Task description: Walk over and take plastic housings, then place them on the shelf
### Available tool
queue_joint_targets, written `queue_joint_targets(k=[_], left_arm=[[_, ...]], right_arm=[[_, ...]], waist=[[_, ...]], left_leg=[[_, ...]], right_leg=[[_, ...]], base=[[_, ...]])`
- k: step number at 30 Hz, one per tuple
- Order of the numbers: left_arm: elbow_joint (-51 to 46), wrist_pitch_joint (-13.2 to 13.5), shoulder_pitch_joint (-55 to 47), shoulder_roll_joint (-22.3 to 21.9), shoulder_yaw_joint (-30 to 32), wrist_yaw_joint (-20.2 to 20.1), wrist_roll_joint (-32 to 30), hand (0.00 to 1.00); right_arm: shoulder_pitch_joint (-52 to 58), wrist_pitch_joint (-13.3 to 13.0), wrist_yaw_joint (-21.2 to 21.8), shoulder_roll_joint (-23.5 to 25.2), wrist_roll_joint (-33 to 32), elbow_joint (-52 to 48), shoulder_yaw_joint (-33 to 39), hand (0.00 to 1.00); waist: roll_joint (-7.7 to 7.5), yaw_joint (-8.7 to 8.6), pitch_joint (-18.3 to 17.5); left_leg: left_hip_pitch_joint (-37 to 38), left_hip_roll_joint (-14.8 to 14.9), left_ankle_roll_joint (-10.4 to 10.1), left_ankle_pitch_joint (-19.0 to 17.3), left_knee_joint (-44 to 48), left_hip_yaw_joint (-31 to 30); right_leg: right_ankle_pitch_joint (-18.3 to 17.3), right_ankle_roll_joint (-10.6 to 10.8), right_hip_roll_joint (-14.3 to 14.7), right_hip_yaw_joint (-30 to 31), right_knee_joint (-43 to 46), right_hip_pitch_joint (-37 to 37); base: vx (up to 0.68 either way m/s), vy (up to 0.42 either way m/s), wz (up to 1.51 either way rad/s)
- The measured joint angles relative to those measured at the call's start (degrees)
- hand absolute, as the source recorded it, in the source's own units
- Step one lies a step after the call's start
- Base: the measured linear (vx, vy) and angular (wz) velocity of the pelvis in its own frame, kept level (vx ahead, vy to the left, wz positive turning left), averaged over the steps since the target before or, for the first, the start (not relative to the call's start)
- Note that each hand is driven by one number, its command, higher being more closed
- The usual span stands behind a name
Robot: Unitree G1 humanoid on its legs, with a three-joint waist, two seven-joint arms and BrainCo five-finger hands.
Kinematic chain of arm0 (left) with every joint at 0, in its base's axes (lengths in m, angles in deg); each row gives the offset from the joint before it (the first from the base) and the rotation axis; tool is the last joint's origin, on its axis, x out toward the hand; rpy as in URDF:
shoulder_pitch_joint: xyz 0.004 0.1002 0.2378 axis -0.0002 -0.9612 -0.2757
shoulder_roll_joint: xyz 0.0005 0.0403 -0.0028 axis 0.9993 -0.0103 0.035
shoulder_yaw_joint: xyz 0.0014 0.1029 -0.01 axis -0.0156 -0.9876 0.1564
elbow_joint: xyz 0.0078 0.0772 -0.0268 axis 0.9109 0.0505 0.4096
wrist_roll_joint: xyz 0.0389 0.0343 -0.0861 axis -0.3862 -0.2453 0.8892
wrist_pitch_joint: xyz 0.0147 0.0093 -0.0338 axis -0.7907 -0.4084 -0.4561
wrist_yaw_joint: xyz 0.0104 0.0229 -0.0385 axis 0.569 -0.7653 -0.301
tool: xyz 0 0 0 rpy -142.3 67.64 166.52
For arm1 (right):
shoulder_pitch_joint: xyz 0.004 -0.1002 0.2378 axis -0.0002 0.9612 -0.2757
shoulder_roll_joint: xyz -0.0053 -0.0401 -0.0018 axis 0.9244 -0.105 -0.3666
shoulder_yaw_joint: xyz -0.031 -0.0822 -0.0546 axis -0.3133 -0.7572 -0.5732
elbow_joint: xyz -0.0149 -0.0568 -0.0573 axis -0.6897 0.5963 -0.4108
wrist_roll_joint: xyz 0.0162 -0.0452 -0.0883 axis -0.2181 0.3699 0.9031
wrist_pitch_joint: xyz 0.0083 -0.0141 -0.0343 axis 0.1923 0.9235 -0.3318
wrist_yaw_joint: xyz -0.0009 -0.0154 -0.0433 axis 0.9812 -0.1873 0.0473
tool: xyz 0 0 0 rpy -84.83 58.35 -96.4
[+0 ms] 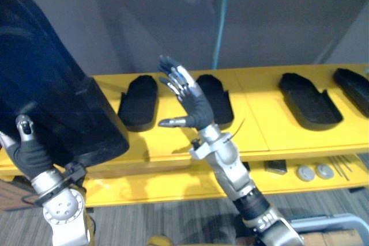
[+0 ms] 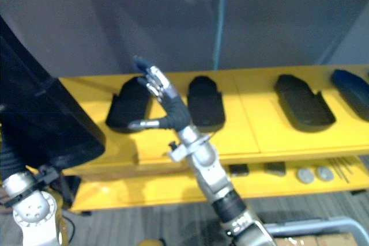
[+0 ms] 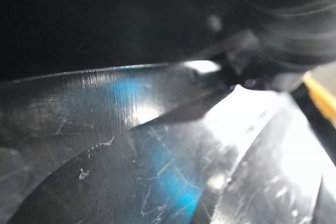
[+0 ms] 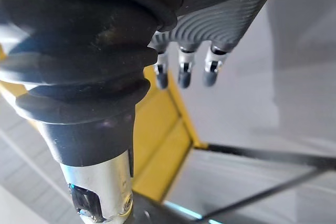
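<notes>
1. The right hand (image 1: pixel 193 108) is raised over the yellow shelf (image 1: pixel 259 122), fingers straight and spread, holding nothing; it hovers between two of the placed housings (image 1: pixel 140 101), four black shells lying on the top level.
2. The left hand (image 1: pixel 26 154) sits at the lower edge of the carried housing (image 1: pixel 52 96), a large black shell at the robot's left; the hand is closed.
3. Risks, as I judge them: the carried housing's corner hangs near the shelf's front edge and could knock it and slip; the free space looks narrow, so it might land on a neighbour; the raised right hand could sweep a shell sideways.
</notes>
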Motion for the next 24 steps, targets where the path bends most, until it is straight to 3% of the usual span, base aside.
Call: queue_joint_targets(k=[5, 8, 11, 14, 18, 21, 24], left_arm=[[9.6, -1.7, -1.4, 7.3, 7.4, 0.1, 0.0, 1.00], [24.0, -3.2, -0.2, 15.2, 10.2, -0.7, 0.1, 1.00], [42.6, -4.8, 3.4, 24.7, 12.6, -1.7, 0.0, 1.00], [55.8, -7.4, 8.0, 33.9, 14.4, -4.8, -0.5, 1.00], [67.0, -11.7, 13.3, 43.2, 14.9, -10.8, -7.1, 1.00], [71.7, -13.7, 16.7, 47.0, 12.4, -15.4, -11.6, 1.00], [72.9, -14.4, 17.4, 48.6, 9.9, -19.1, -15.7, 1.00]], right_arm=[[3.0, 2.2, -5.1, -3.2, 2.6, 0.5, 0.6, 0.00], [9.3, 2.8, -8.6, -5.9, 4.3, -0.5, 5.8, 0.00], [16.8, 4.4, -11.5, -10.2, 4.3, -5.0, 14.2, 0.00], [23.4, 6.4, -12.9, -14.4, 4.5, -7.6, 22.8, 0.00], [28.8, 7.9, -12.8, -17.4, 4.0, -7.6, 30.6, 0.00], [31.8, 8.0, -12.7, -18.3, 1.9, -7.5, 32.4, 0.00], [32.8, 8.3, -12.4, -18.3, 0.9, -7.2, 32.5, 0.00]], waist=[[-0.13, -0.16, -1.4], [0.71, -0.45, -2.3], [1.44, -1.92, -2.3], [1.81, -3.85, -2.4], [1.78, -7.11, -2.5], [1.85, -8.99, -2.4], [1.95, -9.40, -2.4]], left_leg=[[-0.5, -0.4, 0.0, 0.3, -0.5, 0.2], [0.2, -0.3, 0.0, 0.3, -0.4, 3.2], [1.1, 0.1, -0.1, 0.3, -0.5, 7.6], [1.2, 0.6, -0.2, 0.1, -0.8, 10.9], [1.1, 0.5, -0.2, 0.1, -1.5, 14.6], [1.3, 0.4, -0.1, 0.1, -1.6, 15.6], [1.1, 0.4, -0.1, 0.1, -1.6, 16.6]], right_leg=[[0.3, 0.4, -0.5, -0.1, 0.0, -0.5], [0.5, 0.8, -0.7, 1.9, 0.0, -1.4], [0.8, 1.1, -1.2, 5.1, 0.4, -2.8], [1.0, 0.9, -1.0, 8.3, 0.9, -5.1], [1.9, 0.9, -0.9, 12.2, 0.8, -7.8], [2.6, 1.0, -0.9, 13.6, 0.8, -8.4], [2.8, 1.0, -0.7, 14.6, 0.8, -9.3]], base=[[0.02, 0.015, 0.04], [0.03, 0.030, -0.31], [-0.03, 0.036, -0.47], [-0.06, 0.015, -0.52], [-0.05, 0.018, -0.46], [-0.01, 0.023, -0.24], [0.01, 0.012, -0.15]])
